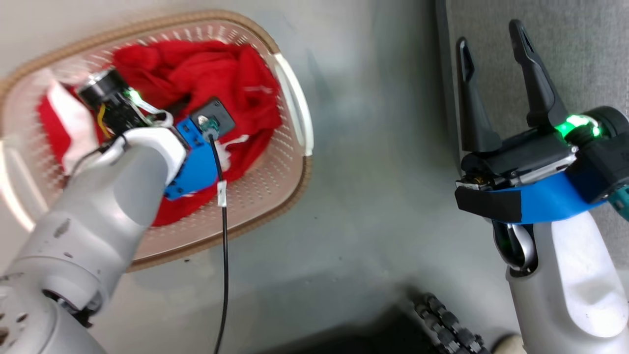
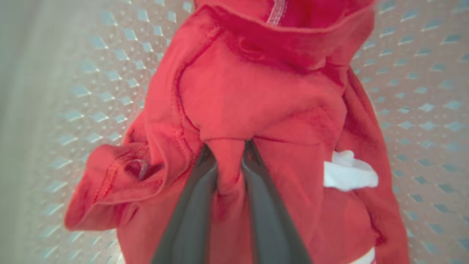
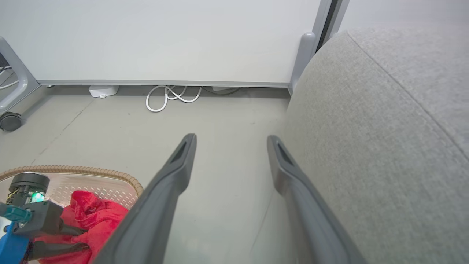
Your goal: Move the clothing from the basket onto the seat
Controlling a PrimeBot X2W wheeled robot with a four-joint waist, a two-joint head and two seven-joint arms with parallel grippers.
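Red clothing (image 1: 221,73) with white trim lies bunched in the cream perforated basket (image 1: 236,19) on the floor at upper left. My left arm (image 1: 123,167) reaches down into it. In the left wrist view my left gripper (image 2: 229,145) is shut on a pinched fold of the red clothing (image 2: 256,95), above the basket's perforated wall (image 2: 421,91). My right gripper (image 1: 489,37) stands open with nothing in it, at the left edge of the grey seat (image 1: 565,49). From the right wrist, its fingers (image 3: 231,139) point over bare floor, the seat (image 3: 366,128) on the right, basket (image 3: 91,172) and clothing (image 3: 99,216) lower left.
Grey floor lies between basket and seat. A white wall panel stands behind, with a coiled white cable (image 3: 172,97) at its foot and a caster wheel (image 3: 9,121) at far left. My base's black roller wheel (image 1: 442,319) sits at the bottom, and a black cable (image 1: 223,246) hangs from my left wrist.
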